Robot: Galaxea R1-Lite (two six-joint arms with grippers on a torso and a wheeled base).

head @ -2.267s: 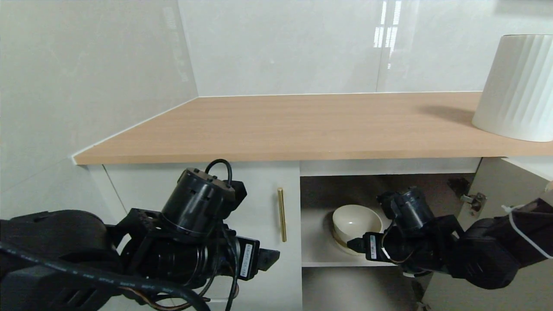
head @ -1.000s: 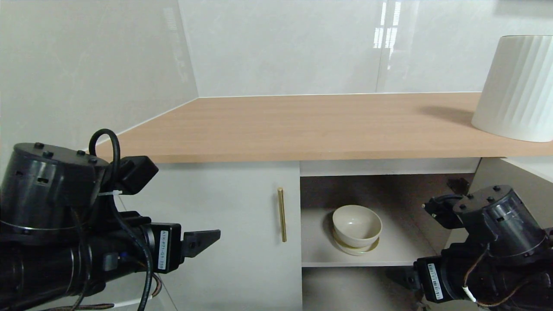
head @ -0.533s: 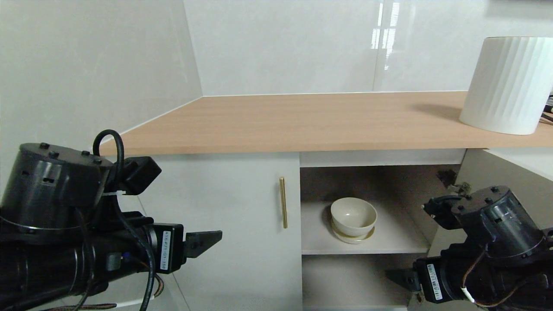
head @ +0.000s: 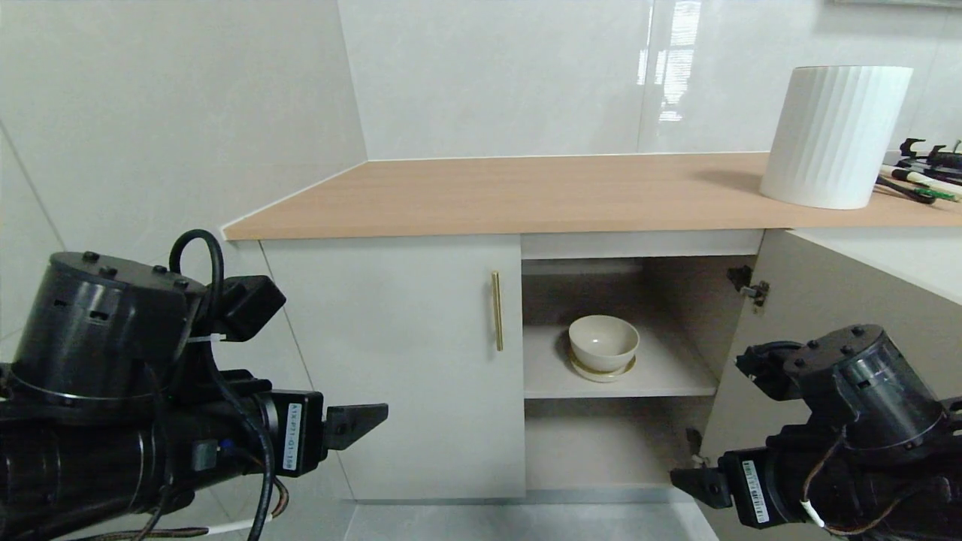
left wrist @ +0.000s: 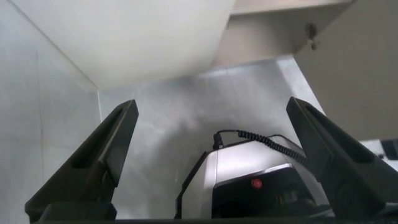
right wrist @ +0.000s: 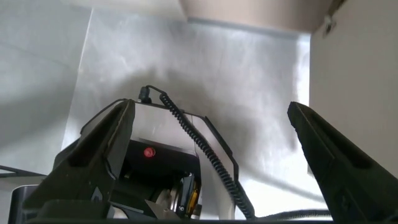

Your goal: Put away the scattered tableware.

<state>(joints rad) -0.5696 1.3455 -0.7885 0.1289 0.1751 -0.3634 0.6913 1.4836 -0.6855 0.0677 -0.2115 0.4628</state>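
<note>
Right gripper [head: 690,482] pulled out of the cabinet [head: 669,372], away from the bowl [head: 603,343] on the shelf, and ended low right, before the open door [head: 782,338]. Left gripper [head: 367,418] drew back from near the gold handle [head: 496,311] to low left. Then the head camera backed off: the whole view shifted, more of the lower cabinet and floor showed, and tools [head: 921,176] at the counter's [head: 526,195] far right came into frame.

Held low at either side, left end effector [left wrist: 211,109] and right end effector [right wrist: 211,107] both gape wide.
</note>
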